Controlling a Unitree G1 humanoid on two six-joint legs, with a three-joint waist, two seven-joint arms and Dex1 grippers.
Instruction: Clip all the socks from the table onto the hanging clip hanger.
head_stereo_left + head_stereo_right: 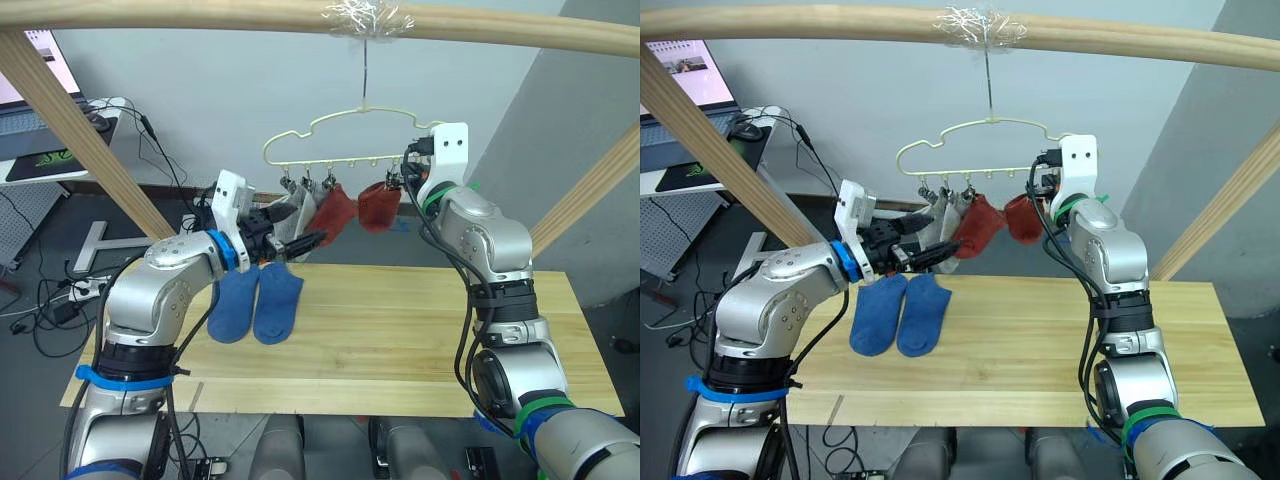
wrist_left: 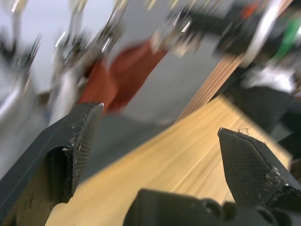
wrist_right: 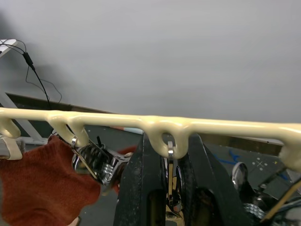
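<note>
Head views: clip hanger (image 1: 340,135) is hung by its hook from the wooden beam (image 1: 200,15) above the table (image 1: 400,330). Four socks are seen clipped on it: two grey socks (image 1: 295,210) at the robot's left, then two red socks (image 1: 355,208). Two blue socks (image 1: 255,300) are laid flat side by side on the table's left part, below and just to the left of the hanger.

Left gripper (image 1: 300,243) is held above the blue socks, pointed toward the hanging grey and red socks, just beside their lower ends. Nothing is seen between its fingers.

Right gripper (image 1: 405,180) is raised to the hanger's right end, at the clip row, beside the rightmost red sock.

Left wrist view: the left gripper's fingers (image 2: 75,136) are spread wide, with nothing between them. The red socks (image 2: 120,75) and the clips (image 2: 108,35) are seen blurred ahead, table planks below.

Right wrist view: the hanger's bottom bar (image 3: 150,125) is crossed just ahead of the right gripper (image 3: 168,188). Its fingers are drawn close around one metal clip (image 3: 170,174) hung from a loop of the bar. A red sock (image 3: 42,183) is hung from the neighbouring clip.
</note>
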